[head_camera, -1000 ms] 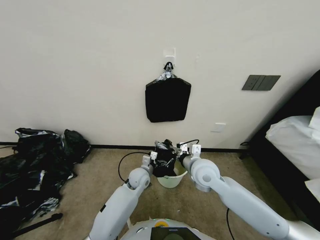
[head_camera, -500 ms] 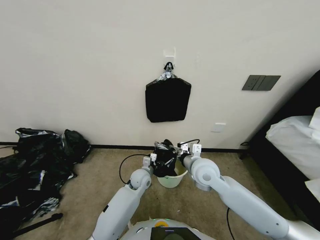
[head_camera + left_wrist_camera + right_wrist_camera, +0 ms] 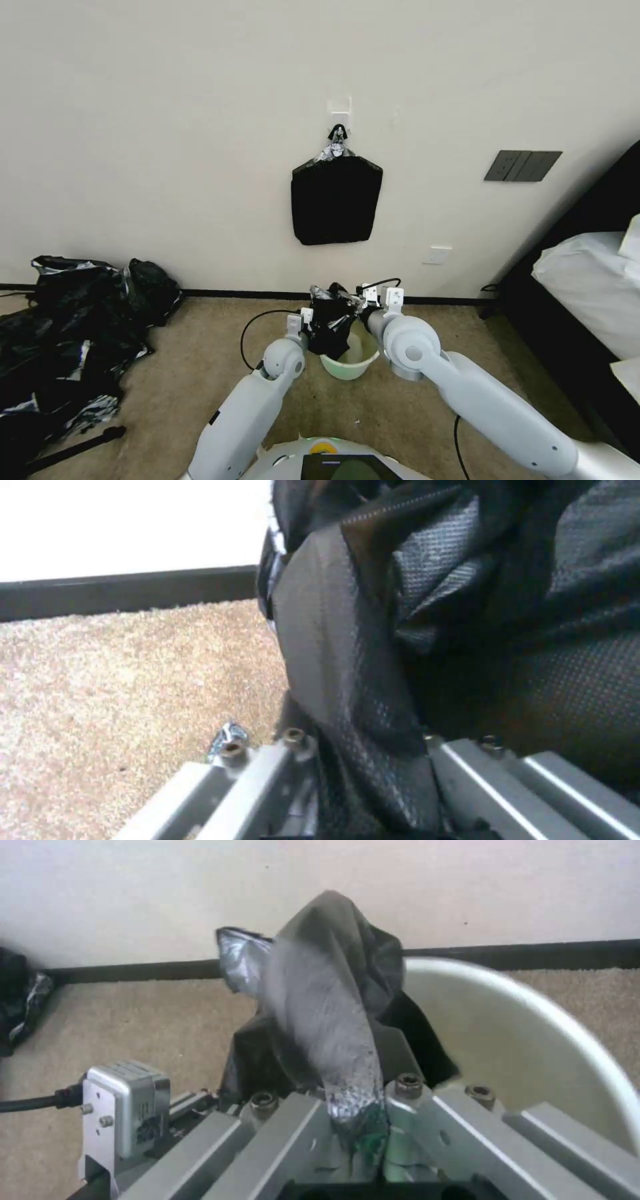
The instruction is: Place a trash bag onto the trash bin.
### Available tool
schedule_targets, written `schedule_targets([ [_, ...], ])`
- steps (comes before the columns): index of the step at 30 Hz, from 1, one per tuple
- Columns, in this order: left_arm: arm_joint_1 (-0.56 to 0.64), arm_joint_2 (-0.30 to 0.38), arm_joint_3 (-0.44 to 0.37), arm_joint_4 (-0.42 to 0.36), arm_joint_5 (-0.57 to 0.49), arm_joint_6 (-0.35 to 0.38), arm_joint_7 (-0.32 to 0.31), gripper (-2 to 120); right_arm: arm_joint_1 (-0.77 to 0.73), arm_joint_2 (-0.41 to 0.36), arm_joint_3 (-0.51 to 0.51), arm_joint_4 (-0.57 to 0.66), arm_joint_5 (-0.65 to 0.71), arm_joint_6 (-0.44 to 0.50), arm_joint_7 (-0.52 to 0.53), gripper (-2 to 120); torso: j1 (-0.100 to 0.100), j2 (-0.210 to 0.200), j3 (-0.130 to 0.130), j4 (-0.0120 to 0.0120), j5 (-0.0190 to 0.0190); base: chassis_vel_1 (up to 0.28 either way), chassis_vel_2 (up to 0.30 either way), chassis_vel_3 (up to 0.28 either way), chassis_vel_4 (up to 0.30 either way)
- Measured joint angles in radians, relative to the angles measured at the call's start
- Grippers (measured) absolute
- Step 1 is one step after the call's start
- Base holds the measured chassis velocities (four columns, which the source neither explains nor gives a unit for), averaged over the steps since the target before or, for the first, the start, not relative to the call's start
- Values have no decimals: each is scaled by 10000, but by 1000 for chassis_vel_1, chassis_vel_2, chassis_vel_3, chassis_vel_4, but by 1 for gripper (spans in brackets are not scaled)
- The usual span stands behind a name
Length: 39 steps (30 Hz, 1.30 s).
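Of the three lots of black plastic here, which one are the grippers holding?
The trash bag over the trash bin, clamped by both grippers, unlike the wall bundle or floor heap.

Place: bedroom, home or hotel type.
Floor: beige carpet (image 3: 167, 400), black skirting along far wall.
Right: bed (image 3: 587, 280) with white bedding, dark frame.
Far wall: cream, dark switch panel (image 3: 522, 165), white socket (image 3: 440, 255), hook holding black bundle (image 3: 335, 199).
Left: heap of black plastic (image 3: 67, 333).
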Motion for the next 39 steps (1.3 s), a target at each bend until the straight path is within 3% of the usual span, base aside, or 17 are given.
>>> schedule_targets([
  [6, 17, -13, 7, 0, -44, -40, -197, 3, -83, -1, 12, 12, -106, 5, -6, 0, 0, 0, 1, -1, 0, 0, 0, 0, 0],
  [11, 130, -138, 54, -25, -53, -559, -870, 3, -242, -40, 153, 191, -250, 43, -7, 0, 1, 0, 1, -2, -1, 0, 0, 0, 0],
  [14, 354, -221, 40, -111, 550, -1800, -1274, 3, -555, -83, 435, 478, -549, 127, -53, 0, 1, -1, 3, -1, 3, 0, 0, 0, 0],
  [15, 354, -221, 40, -111, 550, -1800, -1274, 3, -555, -83, 435, 478, -549, 127, -53, 0, 1, -1, 3, -1, 3, 0, 0, 0, 0],
  [18, 570, -260, -33, -405, 1179, -3029, -1299, 1, -901, -125, 692, 799, -1081, 259, -263, 0, 1, -1, 2, 3, 5, 0, 0, 0, 0],
  [26, 825, -274, -169, -1258, 1689, -4783, -1138, 1, -1417, -162, 1220, 1607, -1934, 569, -654, 0, 1, -1, 2, 2, 1, 0, 0, 0, 0],
  [30, 925, -273, -400, -1515, 1745, -5241, -961, 1, -1808, -162, 1819, 1891, -2230, 570, -717, 0, 1, -1, 1, 0, 2, 0, 0, 0, 0],
  [39, 1034, -197, -734, -1592, 1588, -5489, -791, 1, -2563, -213, 3084, 2081, -2289, 512, -773, 0, 1, -1, 1, 0, 2, 0, 0, 0, 0],
])
